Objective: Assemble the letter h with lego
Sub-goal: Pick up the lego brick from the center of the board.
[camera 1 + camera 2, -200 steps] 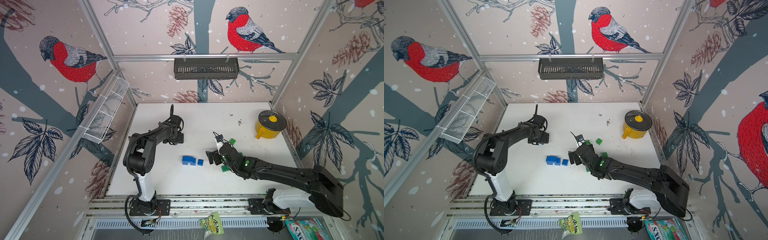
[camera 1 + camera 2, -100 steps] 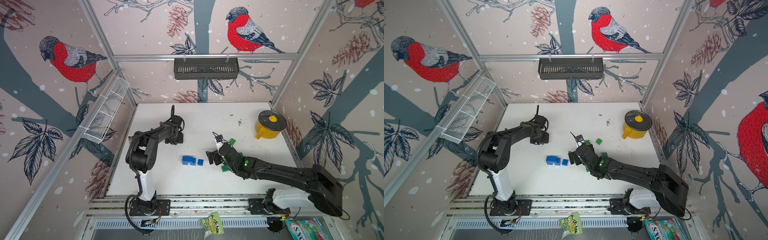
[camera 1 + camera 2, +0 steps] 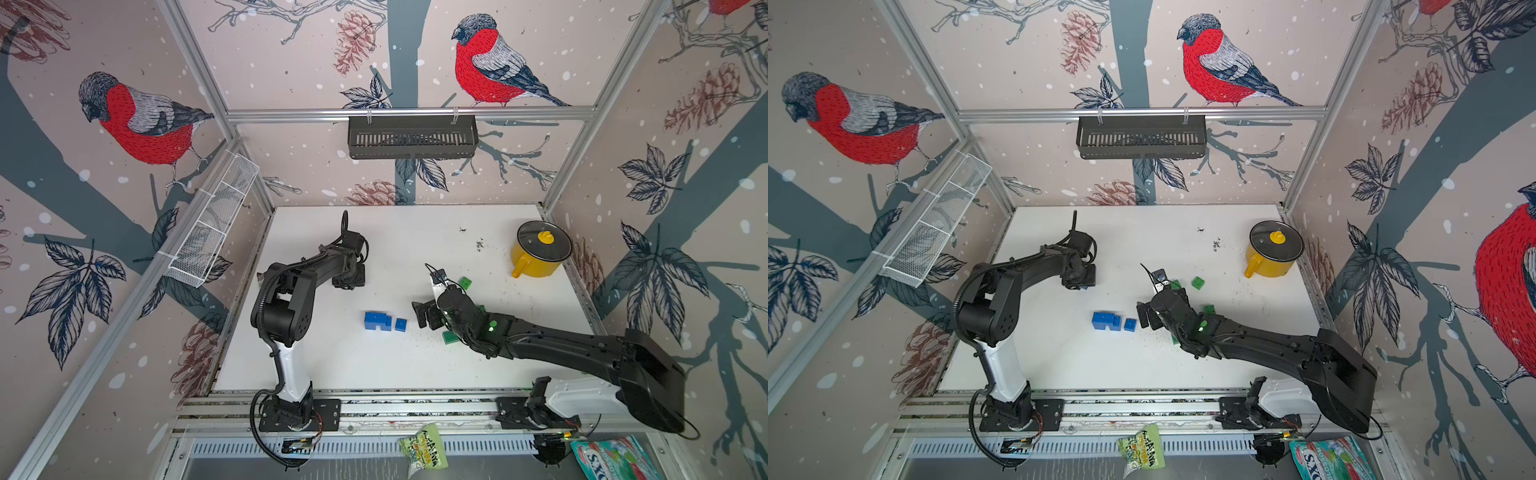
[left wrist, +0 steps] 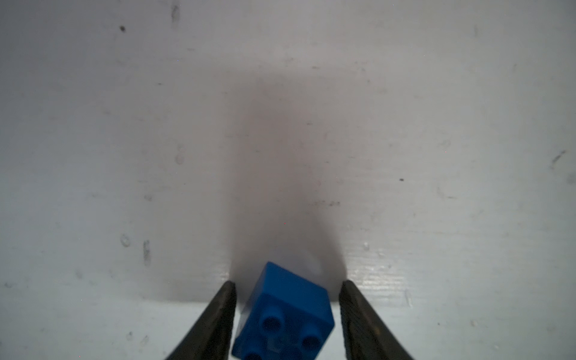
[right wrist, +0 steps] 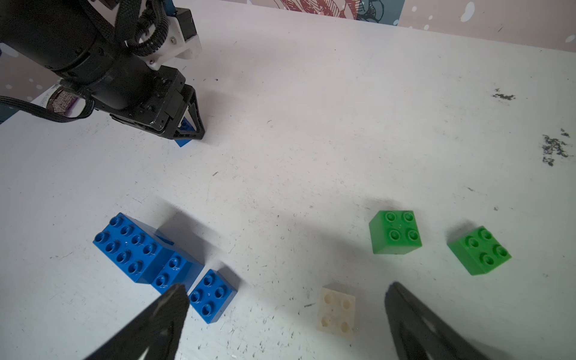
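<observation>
Left wrist view showed the left gripper (image 4: 288, 283) straddling a blue cube brick (image 4: 286, 311). Its jaws stood narrow, with a sliver of white table (image 4: 124, 124) showing on either side of the brick, so no pinch was evident. The brick sat skewed between the fingers, glossy, with four round studs facing up.

Right wrist view showed the right gripper (image 5: 285, 288) spread wide above the table and holding nothing. One fingertip was just beside a loose blue cube (image 5: 212, 294), which lay next to a stepped blue block (image 5: 131, 246). A white brick (image 5: 336, 310) lay between the fingers, and two green cubes (image 5: 395, 232) sat farther off.
</observation>
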### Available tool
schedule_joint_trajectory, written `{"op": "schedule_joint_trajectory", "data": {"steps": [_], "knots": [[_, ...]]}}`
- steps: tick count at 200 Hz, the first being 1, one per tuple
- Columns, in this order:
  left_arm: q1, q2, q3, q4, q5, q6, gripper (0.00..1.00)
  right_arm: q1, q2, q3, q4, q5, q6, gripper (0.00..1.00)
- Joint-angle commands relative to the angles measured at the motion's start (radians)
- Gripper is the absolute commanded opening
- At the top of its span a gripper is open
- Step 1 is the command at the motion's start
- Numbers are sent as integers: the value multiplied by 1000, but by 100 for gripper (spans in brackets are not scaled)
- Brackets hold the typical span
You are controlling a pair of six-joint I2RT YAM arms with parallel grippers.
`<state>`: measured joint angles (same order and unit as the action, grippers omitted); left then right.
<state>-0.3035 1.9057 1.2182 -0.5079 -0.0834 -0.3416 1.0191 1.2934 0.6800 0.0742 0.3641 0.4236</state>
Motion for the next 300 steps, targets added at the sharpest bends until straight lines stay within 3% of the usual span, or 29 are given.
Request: {"op": "schedule_joint_trajectory", "data": {"steps": [1, 22, 54, 137, 300], "knots": [[-6, -7, -12, -44, 1, -20, 52, 2, -6, 7, -9, 16, 10, 100], [-21, -14, -20, -46, 1, -33, 46, 2, -8, 7, -10, 16, 10, 100], [-34, -29, -29, -54, -12, -61, 46, 2, -11, 5, -10, 18, 10, 99], [-36, -16, 33, -90, -119, -120, 53, 6, 7, 10, -7, 16, 8, 100], [-35, 24, 45, -78, -100, -134, 42, 11, -5, 10, -10, 16, 7, 99]]}}
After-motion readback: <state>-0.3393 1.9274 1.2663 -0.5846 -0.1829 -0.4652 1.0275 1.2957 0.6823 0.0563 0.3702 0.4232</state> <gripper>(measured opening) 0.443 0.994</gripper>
